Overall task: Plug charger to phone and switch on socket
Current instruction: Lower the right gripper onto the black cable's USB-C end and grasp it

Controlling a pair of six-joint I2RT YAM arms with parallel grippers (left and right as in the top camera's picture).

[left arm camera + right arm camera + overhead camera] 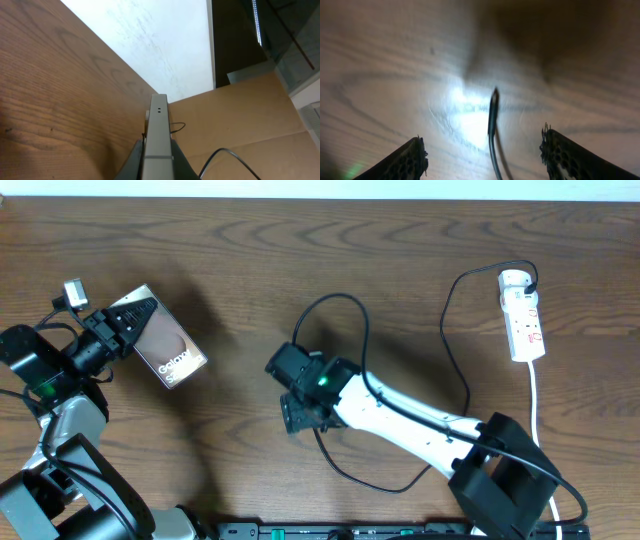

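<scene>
1. The left gripper [133, 330] is clamped on the phone [172, 350], holding it tilted over the left of the table [230, 240] with its screen facing the overhead camera.
2. The right gripper [287, 390] is mid-table, fingers spread wide and holding nothing. The charger [492, 120] tip sits between them, touching neither.
3. The socket [522, 315] lies far right, well apart from both.

Blurry charger [492, 120], lower end off-frame.

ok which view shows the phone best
Overhead: the phone shows its screen and Galaxy lettering, held by the left end effector. The left wrist view sees only its thin edge; the right wrist view misses it.
</scene>
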